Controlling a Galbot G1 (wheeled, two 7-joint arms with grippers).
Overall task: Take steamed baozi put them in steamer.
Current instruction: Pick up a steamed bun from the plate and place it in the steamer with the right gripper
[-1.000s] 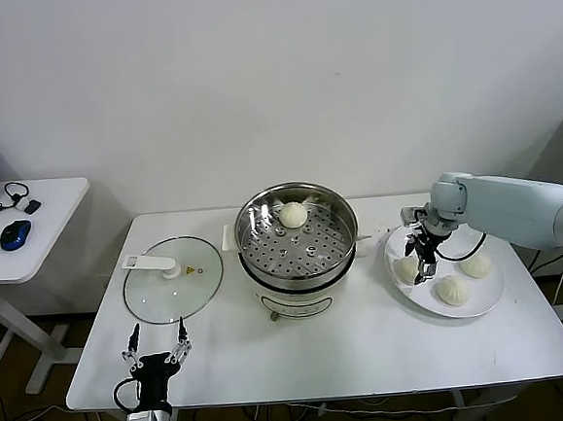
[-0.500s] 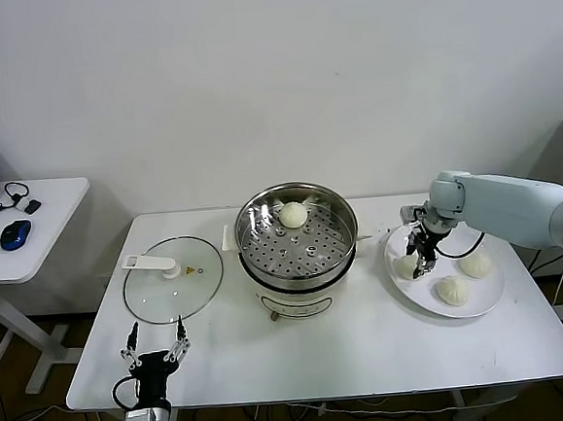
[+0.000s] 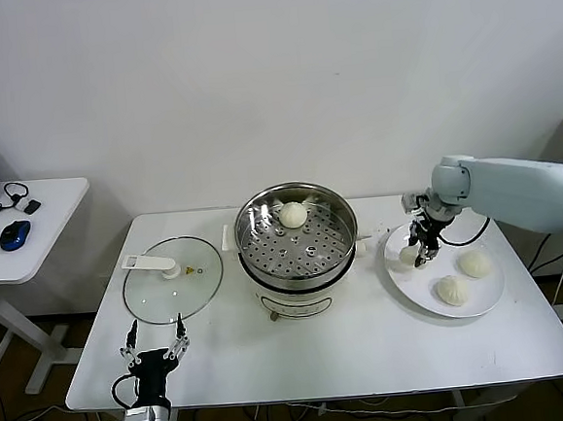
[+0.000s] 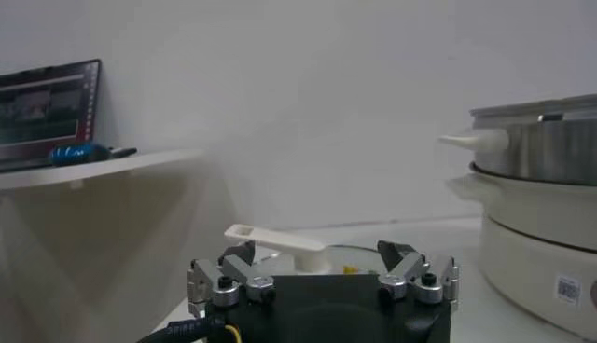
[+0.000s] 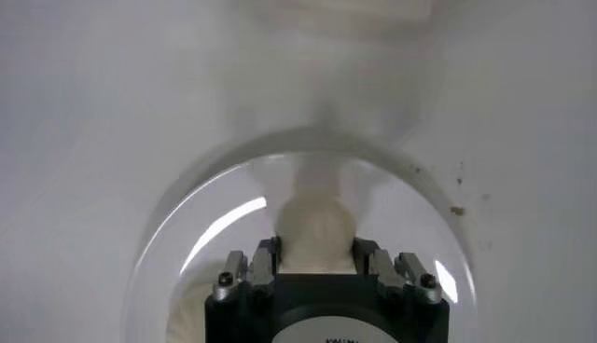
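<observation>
Right gripper [image 3: 421,255] is over the left part of the white plate [image 3: 414,288], pinching one steamed baozi [image 3: 409,254] between its fingers; in the right wrist view that bun [image 5: 315,229] sits clamped between the two pads, with the plate's rim [image 5: 168,233] above it. Whether the bun is clear of the plate I can't tell. Two more baozi lie on the plate: one toward its right side [image 3: 475,263], one nearer the front [image 3: 453,290]. A fourth baozi [image 3: 292,213] is already in the steamer [image 3: 266,260], at the back of the perforated floor (steamer sits mid-table, just left of the plate). Glass lid [image 3: 162,298] lies flat on the table [image 3: 371,350], left of the steamer. Left gripper [image 3: 155,340] is parked at the table's front-left edge, fingers spread, holding nothing.
</observation>
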